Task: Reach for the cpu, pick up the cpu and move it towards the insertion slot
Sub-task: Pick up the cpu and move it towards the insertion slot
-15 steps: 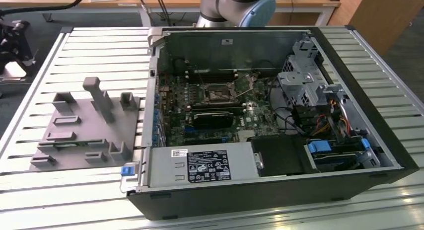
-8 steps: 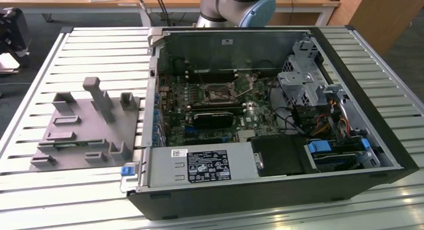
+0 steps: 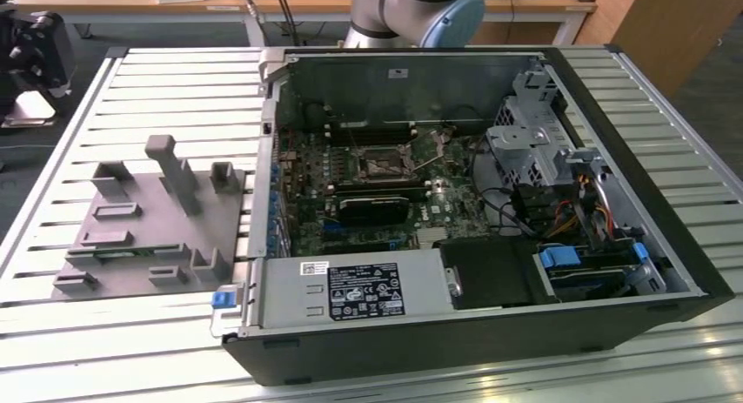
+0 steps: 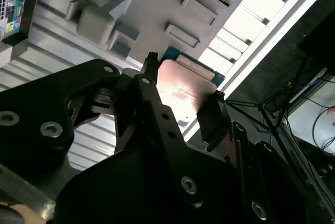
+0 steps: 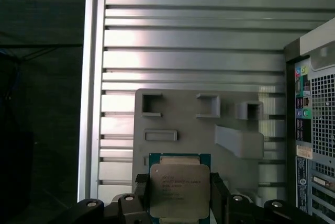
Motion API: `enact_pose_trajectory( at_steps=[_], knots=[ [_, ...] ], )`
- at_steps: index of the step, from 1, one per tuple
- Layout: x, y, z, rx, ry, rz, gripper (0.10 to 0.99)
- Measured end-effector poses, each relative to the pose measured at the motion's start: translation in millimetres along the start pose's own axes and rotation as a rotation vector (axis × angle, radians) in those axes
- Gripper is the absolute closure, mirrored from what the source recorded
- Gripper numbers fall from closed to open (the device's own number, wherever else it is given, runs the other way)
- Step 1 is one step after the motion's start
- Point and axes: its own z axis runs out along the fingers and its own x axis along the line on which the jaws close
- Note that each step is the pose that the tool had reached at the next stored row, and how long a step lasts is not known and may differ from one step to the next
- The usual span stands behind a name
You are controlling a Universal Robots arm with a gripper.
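The cpu (image 5: 179, 190), a flat silver square with a green rim, sits between the two black fingers of my gripper (image 5: 179, 195), well above the grey fixture plate (image 5: 183, 124). In the second wrist view the cpu (image 4: 180, 90) shows a shiny top, with one finger against each of two opposite edges, so my gripper (image 4: 180, 96) is shut on it. The insertion slot (image 3: 381, 164), a dark square socket with a silver frame, lies on the green board inside the open computer case (image 3: 465, 203).
The grey fixture plate (image 3: 145, 225) with upright blocks lies on the slatted metal table (image 3: 174, 81), at the exterior view's left of the case. A black module (image 3: 371, 207) sits below the socket. A drive cage and cables (image 3: 545, 168) crowd the case's right side.
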Motion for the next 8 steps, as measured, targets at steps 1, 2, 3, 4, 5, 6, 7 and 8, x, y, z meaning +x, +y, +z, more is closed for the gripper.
enact_pose_trajectory(
  at_steps=[1, 2, 3, 4, 5, 6, 7, 8],
  knots=[
    [-2.7, 0.0, 0.0, 0.000, 0.0000, 0.000, 0.541],
    [-5.3, 0.0, 0.0, -0.001, 0.0001, 0.000, 0.541],
    [-8.1, 0.0, 0.0, -0.001, 0.0002, 0.000, 0.541],
    [-10.9, 0.0, 0.0, -0.001, 0.0004, 0.000, 0.541],
    [-13.7, 0.0, 0.0, -0.002, 0.0007, 0.000, 0.541],
    [-16.8, 0.0, 0.0, -0.002, 0.0015, 0.000, 0.541],
    [-19.5, -0.1, 0.0, -0.003, 0.0024, 0.000, 0.541],
    [-22.2, -0.4, 0.0, -0.003, 0.0041, 0.000, 0.541]
  ],
)
